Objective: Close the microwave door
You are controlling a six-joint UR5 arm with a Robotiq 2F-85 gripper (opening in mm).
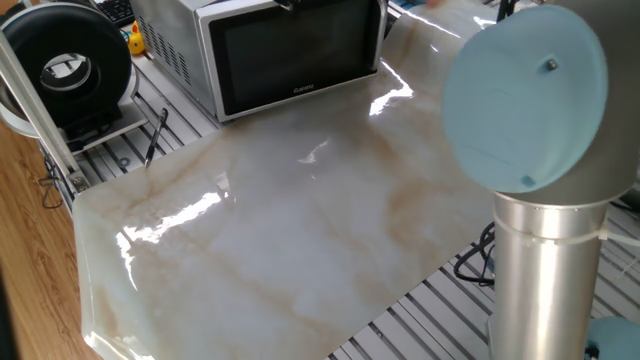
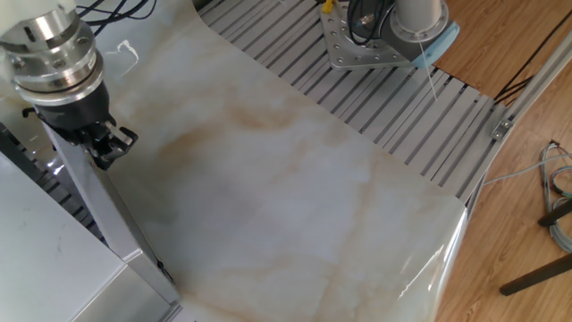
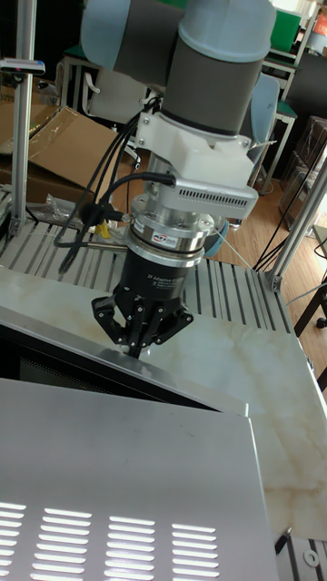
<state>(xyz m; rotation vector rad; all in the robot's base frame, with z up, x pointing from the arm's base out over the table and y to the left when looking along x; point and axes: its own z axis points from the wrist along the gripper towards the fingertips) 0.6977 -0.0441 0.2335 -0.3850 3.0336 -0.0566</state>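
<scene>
The microwave (image 1: 170,45) stands at the table's far end, and its casing top fills the lower tall fixed view (image 3: 127,472). The microwave door (image 1: 290,55) faces the table and stands slightly ajar: a narrow dark gap shows between its silver top edge (image 3: 200,386) and the casing. From the side the door (image 2: 107,215) looks like a thin grey strip. My gripper (image 3: 136,349) points down with its fingers shut together, tips against the door's top edge near its middle. Only a dark sliver of the gripper (image 1: 290,4) shows in the view facing the door.
A round black fan-like device (image 1: 65,60) and a small yellow toy (image 1: 135,40) sit left of the microwave. The arm's own column (image 1: 550,260) blocks the right foreground. The marble tabletop (image 1: 300,220) lies over slatted aluminium rails (image 2: 402,116). Cables (image 2: 559,192) lie on the floor.
</scene>
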